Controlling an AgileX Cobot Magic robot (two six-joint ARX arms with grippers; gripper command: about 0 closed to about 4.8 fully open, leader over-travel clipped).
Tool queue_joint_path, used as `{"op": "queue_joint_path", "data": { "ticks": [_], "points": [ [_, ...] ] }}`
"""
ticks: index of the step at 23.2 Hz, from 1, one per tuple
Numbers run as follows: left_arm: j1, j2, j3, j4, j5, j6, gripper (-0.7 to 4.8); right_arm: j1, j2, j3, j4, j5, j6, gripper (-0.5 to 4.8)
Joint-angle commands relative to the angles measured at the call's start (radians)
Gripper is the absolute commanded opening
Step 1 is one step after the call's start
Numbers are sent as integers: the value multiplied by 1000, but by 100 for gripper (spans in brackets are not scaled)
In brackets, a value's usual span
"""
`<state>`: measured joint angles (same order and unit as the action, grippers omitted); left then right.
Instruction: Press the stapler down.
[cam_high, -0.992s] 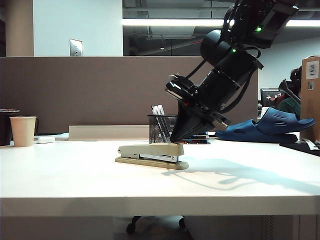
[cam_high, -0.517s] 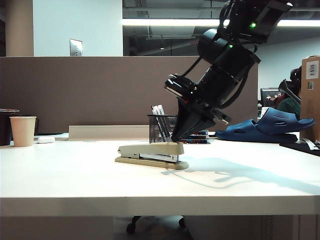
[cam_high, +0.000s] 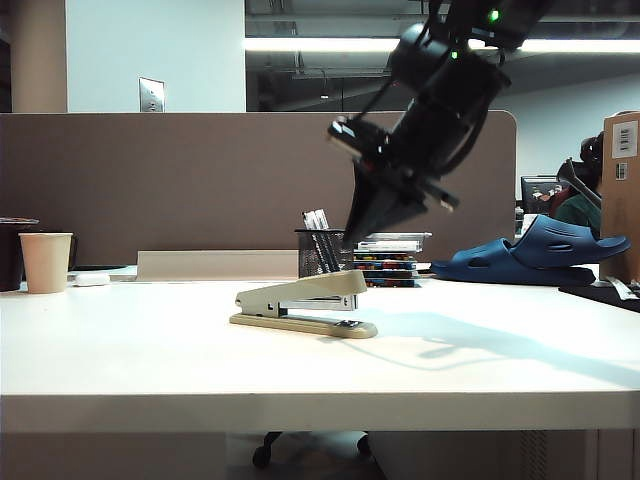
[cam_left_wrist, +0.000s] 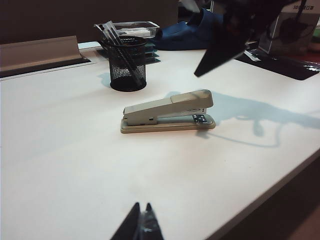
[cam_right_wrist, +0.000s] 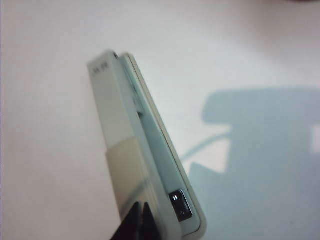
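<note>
White table (cam_high: 120, 360) spans the lower half of the exterior frame. Paper cup (cam_high: 46, 262) stands upright at the far left edge, with a dark container (cam_high: 10, 252) just behind it, partly cut off. Small white object (cam_high: 92, 280) lies just right of the cup; identity unclear. Black mesh pen holder (cam_high: 322, 256) stands at frame centre, holding pens. Stacked trays (cam_high: 388, 262) sit to its right. Blue clog shoe (cam_high: 540, 252) rests at right. Cardboard box (cam_high: 622, 190) occupies the right edge. Brown partition (cam_high: 180, 180) runs behind the table.
</note>
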<state>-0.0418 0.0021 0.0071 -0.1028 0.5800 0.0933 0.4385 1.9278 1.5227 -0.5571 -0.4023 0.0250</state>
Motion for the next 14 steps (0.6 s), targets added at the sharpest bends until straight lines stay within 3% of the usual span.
{"op": "queue_joint_path", "data": {
  "ticks": [1, 5, 9, 12, 14],
  "points": [
    [0, 0, 3, 7, 0, 3, -6, -1, -49, 54, 16, 5, -27, -9],
    [0, 0, 3, 7, -34, 3, -6, -21, -142, 104, 24, 59, -71, -9],
    [0, 0, 3, 8, -166, 3, -6, -91, -278, 104, 39, 108, -85, -9],
    [0, 0, 3, 8, -261, 3, -6, -193, -407, 103, 36, 125, -85, -9],
    [0, 0, 3, 8, -271, 3, -6, -257, -486, 99, 28, 143, -91, -9]
  ]
}}
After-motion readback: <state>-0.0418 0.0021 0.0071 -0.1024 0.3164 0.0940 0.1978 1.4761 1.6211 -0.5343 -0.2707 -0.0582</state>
